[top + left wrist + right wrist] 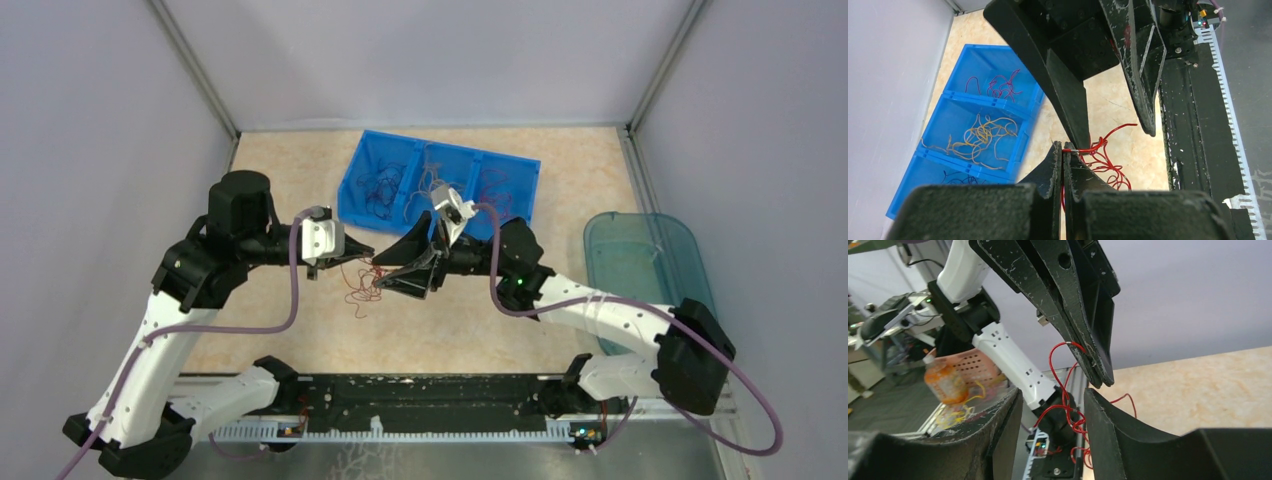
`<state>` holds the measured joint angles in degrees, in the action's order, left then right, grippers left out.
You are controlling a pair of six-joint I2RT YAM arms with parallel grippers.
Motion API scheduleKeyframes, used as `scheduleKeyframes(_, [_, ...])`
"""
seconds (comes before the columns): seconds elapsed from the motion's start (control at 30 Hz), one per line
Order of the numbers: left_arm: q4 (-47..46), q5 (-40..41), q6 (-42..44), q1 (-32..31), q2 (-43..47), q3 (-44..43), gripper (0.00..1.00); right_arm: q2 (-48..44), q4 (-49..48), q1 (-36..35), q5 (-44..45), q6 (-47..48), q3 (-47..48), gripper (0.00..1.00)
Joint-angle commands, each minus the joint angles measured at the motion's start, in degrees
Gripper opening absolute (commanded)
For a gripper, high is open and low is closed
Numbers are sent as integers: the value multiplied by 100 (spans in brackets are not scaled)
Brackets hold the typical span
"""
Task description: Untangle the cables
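The left end effector (1063, 150) pinches the red cables (1105, 162) at frame centre; the right end effector (1052, 397), jaws apart astride them, should clamp one strand and pull gently.

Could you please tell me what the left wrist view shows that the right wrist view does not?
Only the left wrist view shows the blue bin, with orange-yellow cables in its middle compartment. Only the right wrist view shows the left arm's white link and, behind it, a pink basket and orange bottle. Both show the left hand shut on the red cables, with the right hand open close by.
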<state>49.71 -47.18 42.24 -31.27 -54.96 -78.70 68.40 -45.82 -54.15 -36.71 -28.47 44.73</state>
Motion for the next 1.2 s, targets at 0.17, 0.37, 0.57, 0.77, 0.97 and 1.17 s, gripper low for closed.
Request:
scheduleKeyframes(0.17, [55, -170, 115, -36, 68, -42, 1, 753, -2234, 192, -1046, -1623, 356, 47])
scheduleKeyframes(0.37, [54, -153, 140, -38, 57, -14, 1, 1236, -3327, 190, -1253, -2316, 471, 35])
scheduleKeyframes(0.57, [-30, -135, 139, -44, 55, 12, 1, 1679, -4005, 187, -1214, -2819, 650, 29])
scheduleKeyframes(0.77, [-381, 81, 166, -38, 120, 177, 1, 1929, -3996, -5, -1213, -2819, 720, 26])
scheduleKeyframes(0.97, [-823, 299, 286, -44, 100, 167, 1, 2028, -3813, -136, -1082, -2677, 598, 21])
scheduleKeyframes(1.17, [-923, 310, 346, -39, -89, -136, 1, 2162, -3590, -361, -1150, -2493, 567, 21])
